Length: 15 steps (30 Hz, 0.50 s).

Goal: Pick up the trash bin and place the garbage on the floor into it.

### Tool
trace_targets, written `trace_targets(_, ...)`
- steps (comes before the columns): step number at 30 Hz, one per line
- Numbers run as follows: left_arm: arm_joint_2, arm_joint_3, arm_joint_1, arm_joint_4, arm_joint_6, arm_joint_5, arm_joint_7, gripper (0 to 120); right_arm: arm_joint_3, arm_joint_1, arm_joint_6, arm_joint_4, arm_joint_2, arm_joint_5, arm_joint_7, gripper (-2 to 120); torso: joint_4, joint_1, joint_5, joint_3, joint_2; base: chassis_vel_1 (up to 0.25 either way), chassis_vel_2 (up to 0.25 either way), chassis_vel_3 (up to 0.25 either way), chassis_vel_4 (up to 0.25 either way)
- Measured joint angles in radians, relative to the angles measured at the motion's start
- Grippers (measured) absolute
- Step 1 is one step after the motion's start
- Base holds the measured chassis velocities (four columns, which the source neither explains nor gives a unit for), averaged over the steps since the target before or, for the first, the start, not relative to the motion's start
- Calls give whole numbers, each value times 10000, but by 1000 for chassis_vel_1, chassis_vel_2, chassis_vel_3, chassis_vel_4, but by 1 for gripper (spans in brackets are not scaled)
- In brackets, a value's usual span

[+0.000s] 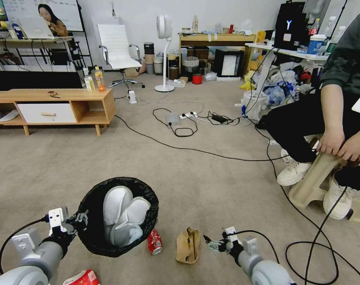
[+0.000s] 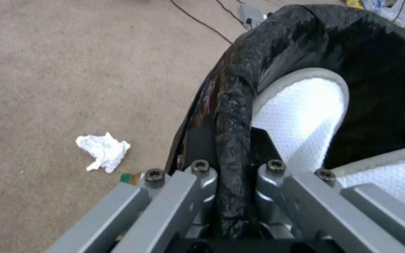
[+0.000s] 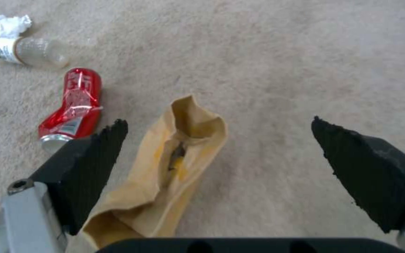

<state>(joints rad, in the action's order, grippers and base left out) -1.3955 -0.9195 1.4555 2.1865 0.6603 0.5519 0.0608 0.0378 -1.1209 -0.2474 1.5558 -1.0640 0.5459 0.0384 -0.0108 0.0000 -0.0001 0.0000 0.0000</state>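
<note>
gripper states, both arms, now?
Left gripper: shut on the trash bin rim.
Right gripper: open, holding nothing, above the brown paper bag on the floor.

Both arms are smooth grey metal tubes with black cables; the right gripper [image 3: 219, 140] has black foam-like pads [image 3: 366, 168], and hex screws [image 2: 201, 166] stud the left gripper [image 2: 233, 196].

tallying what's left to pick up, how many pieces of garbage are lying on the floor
5, maybe more hidden: a crushed red can beside the trash bin, a brown paper bag right of it, a red-white wrapper by the left arm, a crumpled tissue, and a green-capped bottle.
</note>
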Motion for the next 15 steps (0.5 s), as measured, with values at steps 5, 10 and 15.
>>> trace_targets(5,-77,19,34,-45,-18,-39,3,4,-715,679,232,-981,-538,-42,103,100,-1,0,-3,0,0,0,0,0,0)
trace_targets(10,-120,34,73,-69,-40,-81,12,4,-1259,1197,437,-1909,-1240,-37,229,100,1,0,1,0,0,0,0,0,0)
trace_targets(15,-122,30,91,-78,-47,-93,16,4,-1642,1621,781,-3403,-2065,-289,484,100,0,0,-2,0,1,0,0,0,0)
